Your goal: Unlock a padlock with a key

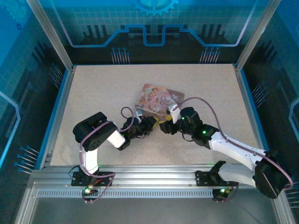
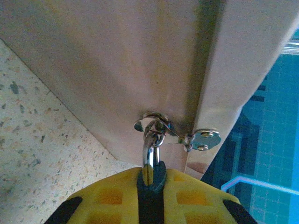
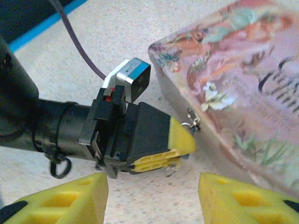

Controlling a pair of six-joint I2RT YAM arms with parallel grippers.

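Note:
The tiny padlock [image 2: 148,156] hangs by its silvery shackle from the hasp [image 2: 161,128] on the side wall of the pink picture tin [image 3: 233,74]. My left gripper [image 2: 150,178] is shut on the padlock's dark body, yellow fingers on either side. In the right wrist view the left gripper [image 3: 174,145] presses against the tin's near wall, a sliver of blue padlock [image 3: 186,157] at its tips and a small silvery ring [image 3: 172,169] dangling below. My right gripper [image 3: 154,205] stands open just short of it, with nothing between its pads. I cannot make out a key.
From above, the tin [image 1: 159,98] lies mid-table with both grippers meeting at its near edge, left [image 1: 156,122] and right [image 1: 169,122]. A purple cable [image 1: 127,112] loops beside the left wrist. Speckled tabletop [image 1: 93,93] spreads all round.

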